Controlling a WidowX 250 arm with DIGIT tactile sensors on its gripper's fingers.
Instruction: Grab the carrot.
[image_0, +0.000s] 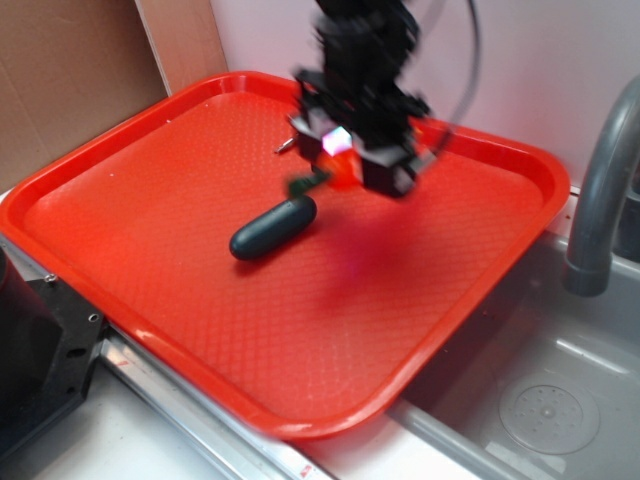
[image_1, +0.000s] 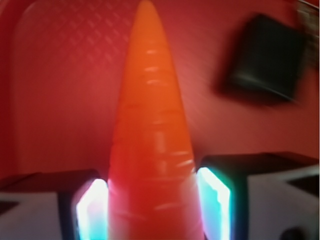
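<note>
Pale wall (image_0: 540, 60), steel sink (image_0: 520, 400)

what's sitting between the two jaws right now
The carrot fills the gap, its sides against both lit pads. The wrist view shows this; the exterior view is too blurred there to confirm it.

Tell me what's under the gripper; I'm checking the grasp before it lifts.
The carrot sits between the gripper's lit pads, with the red tray beneath. Its green top is hidden in the wrist view, and pad contact is unclear.
</note>
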